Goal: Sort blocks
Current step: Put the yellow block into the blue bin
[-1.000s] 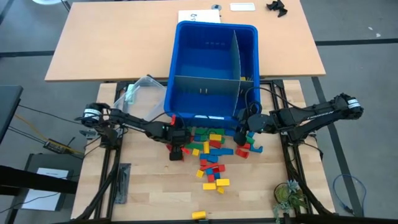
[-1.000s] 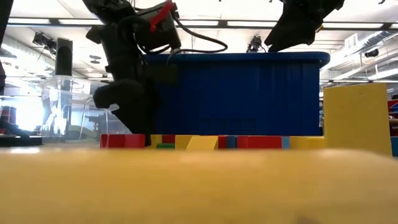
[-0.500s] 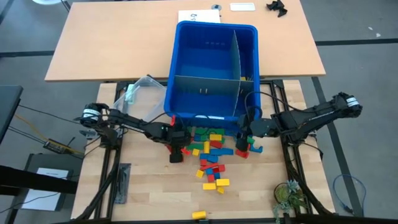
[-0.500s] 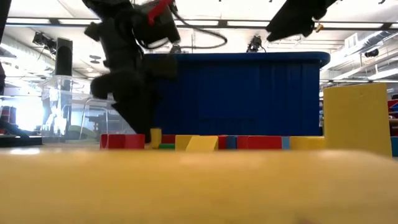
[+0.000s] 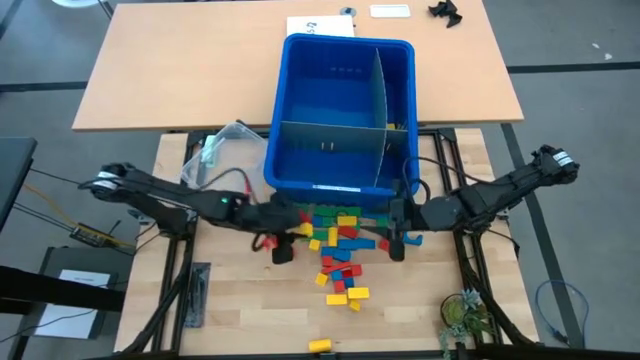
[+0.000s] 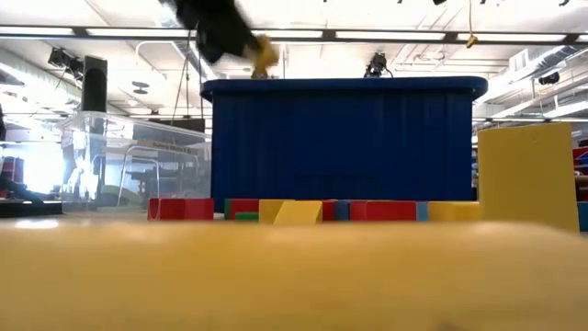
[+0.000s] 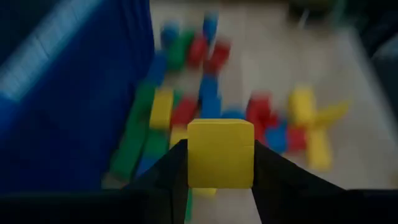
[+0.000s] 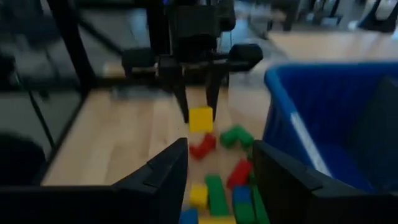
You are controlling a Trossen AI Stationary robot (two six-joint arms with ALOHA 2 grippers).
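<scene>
Left gripper [image 7: 219,180] clamped on a yellow block [image 7: 220,154], lifted clear of the table [image 5: 240,300]; the right wrist view shows that same block pinched between the left fingers above the pile. In the high view the left gripper sits at the pile's left edge, just in front of the blue bin [image 5: 345,110]. Right gripper [image 8: 217,186] fingers apart, nothing between them, hovering at the pile's right edge near the bin's front right corner.

Blocks [image 5: 338,245]: red, yellow, blue, green, mostly loose in a heap on the table in front of the bin; one yellow stray [image 5: 320,345] lies well apart near the table's front edge. The bin's compartments look almost bare; something yellow shows in the right one, unclear.

Progress: early. One block in hand, nearly the whole pile left to sort.
</scene>
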